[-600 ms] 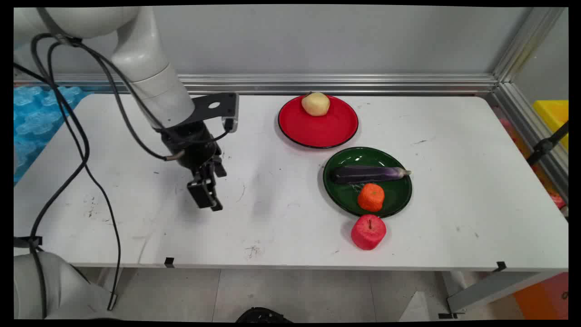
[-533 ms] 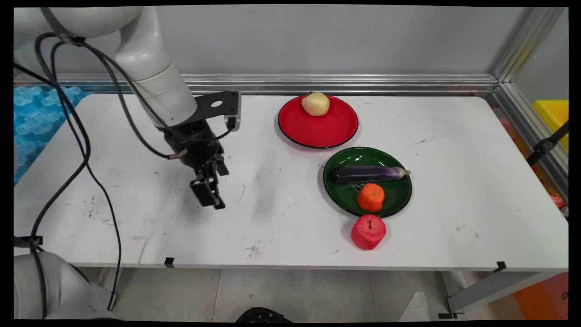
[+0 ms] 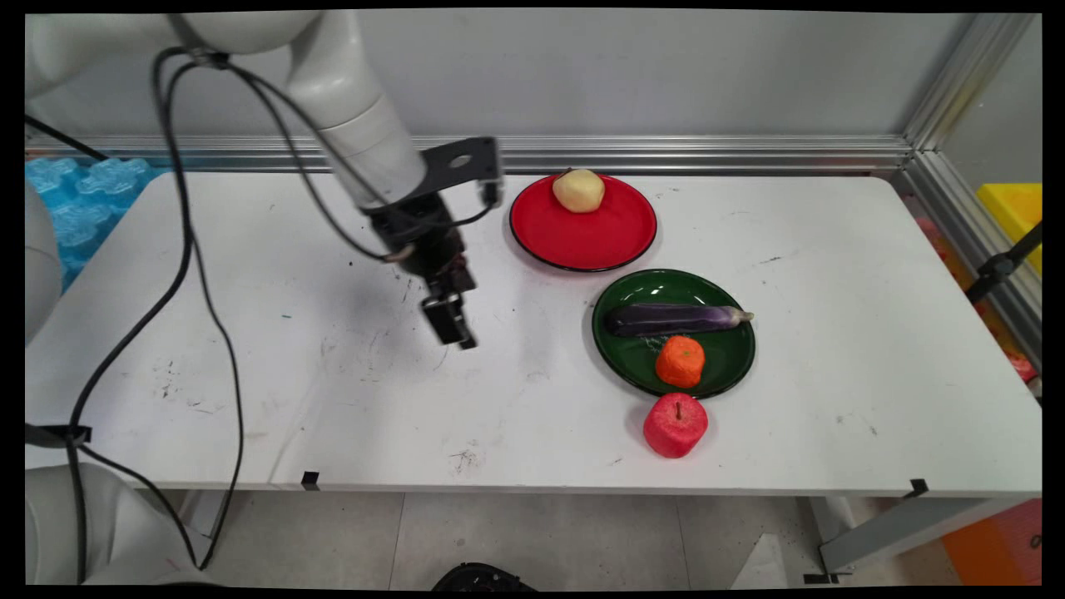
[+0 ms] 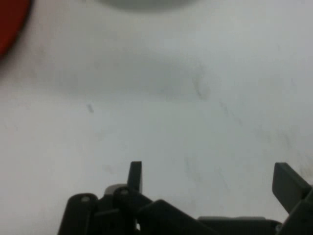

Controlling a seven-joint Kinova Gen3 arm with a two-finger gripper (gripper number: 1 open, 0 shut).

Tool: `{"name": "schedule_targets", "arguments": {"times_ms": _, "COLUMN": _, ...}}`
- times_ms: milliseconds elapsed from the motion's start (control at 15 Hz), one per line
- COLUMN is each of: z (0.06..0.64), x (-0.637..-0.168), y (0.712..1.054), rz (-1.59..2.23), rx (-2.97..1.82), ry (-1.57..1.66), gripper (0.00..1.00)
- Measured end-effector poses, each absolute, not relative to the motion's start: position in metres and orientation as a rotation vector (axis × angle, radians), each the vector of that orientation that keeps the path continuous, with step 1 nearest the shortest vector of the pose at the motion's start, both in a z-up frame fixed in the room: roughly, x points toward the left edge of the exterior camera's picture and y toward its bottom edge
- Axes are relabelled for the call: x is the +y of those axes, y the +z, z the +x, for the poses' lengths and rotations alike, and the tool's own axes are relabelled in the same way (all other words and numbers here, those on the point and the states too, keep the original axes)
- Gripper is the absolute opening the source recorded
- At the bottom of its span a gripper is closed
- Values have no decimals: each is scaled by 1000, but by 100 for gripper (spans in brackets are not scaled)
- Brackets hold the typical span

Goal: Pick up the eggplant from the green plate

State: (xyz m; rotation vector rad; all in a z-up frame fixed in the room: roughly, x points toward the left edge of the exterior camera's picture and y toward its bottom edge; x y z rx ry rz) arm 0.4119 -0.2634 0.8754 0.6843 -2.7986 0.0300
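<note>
— Gripper [image 3: 453,331]?
— Spread apart, holding nothing, above bare table [image 3: 333,374].
— Count?
— Two plates — red plate [image 3: 586,237], green plate [image 3: 715,353] — one potato [image 3: 578,190], eggplant [image 3: 674,318], orange [image 3: 680,362], apple [image 3: 675,425]. Hand view shows only the red plate's edge [image 4: 9,24].

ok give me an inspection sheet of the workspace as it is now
surface: white table, scuffed with dark marks
things: red plate holding a yellowish fruit; green plate holding an eggplant and an orange; red apple on the table beside the green plate
clutter: nothing seen
hand: hand open, empty, above bare table left of the plates
cables: black cables hanging from the arm
surroundings: grey wall, aluminium rail, blue foam at left
</note>
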Motion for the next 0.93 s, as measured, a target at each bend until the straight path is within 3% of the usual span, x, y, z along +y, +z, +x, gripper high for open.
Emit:
{"name": "schedule_targets", "arguments": {"times_ms": 533, "z": 355, "x": -313, "y": 870, "rz": 662, "rx": -2714, "ry": 175, "gripper": 100}}
{"name": "schedule_targets", "arguments": {"times_ms": 933, "z": 312, "x": -340, "y": 847, "rz": 644, "rx": -2650, "ry": 257, "gripper": 100}}
